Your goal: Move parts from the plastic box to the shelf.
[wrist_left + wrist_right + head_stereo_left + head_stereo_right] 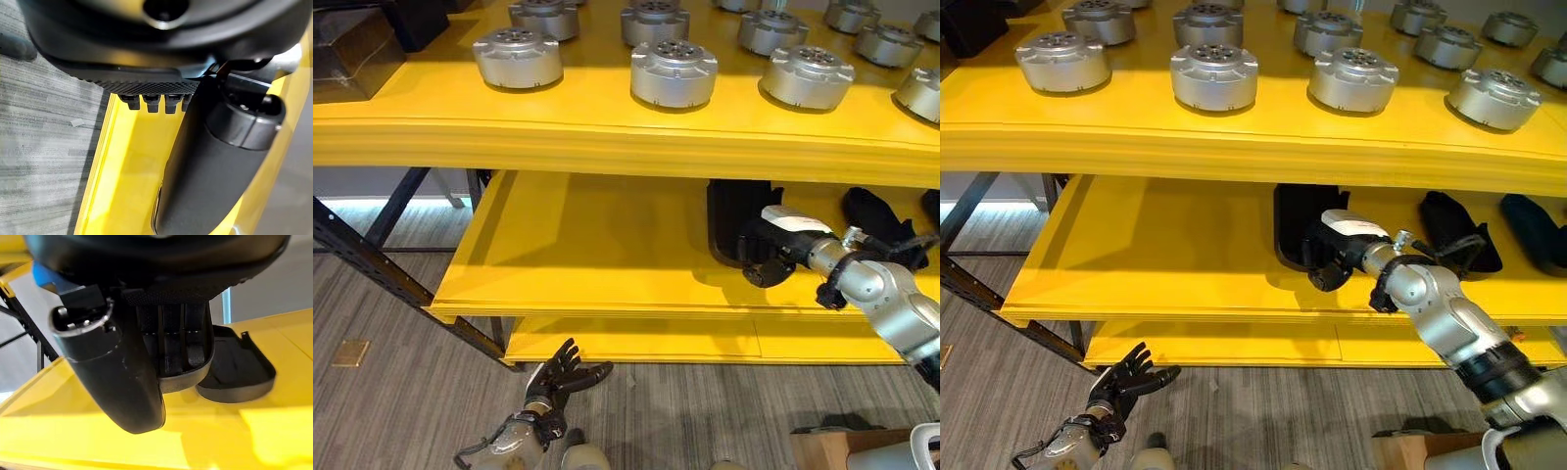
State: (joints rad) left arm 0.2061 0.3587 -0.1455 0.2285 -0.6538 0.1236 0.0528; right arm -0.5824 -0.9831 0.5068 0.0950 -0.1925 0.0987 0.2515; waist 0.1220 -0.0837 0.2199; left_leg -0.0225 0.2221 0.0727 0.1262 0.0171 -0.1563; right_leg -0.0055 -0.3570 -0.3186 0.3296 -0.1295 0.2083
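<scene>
The black part (1304,227) is just above the middle level of the yellow shelf (1165,264), held in the right robot hand (1332,257). In the right wrist view the fingers (173,347) lie straight in a row against the part's flat dark face (234,369), with the thumb (117,382) standing apart on the near side; the part is held between them, so this robot hand is closed, gripping the part. The part is held off the yellow board, in the robot hand's grip.

Further to the right robot hand's right, along the same level, lie two more black parts (1454,233), apart from the one being held. Above the robot hand, on the top level, rows of round silver metal housings (1214,76) stand upright, well apart from each other.

The left robot hand (566,375) hangs low, below the shelf's lowest board and over the grey carpet floor (411,392), far from the part. Its fingers are spread and loosely straight, holding nothing. In the left wrist view its thumb (215,161) points along the yellow edge of the shelf.
</scene>
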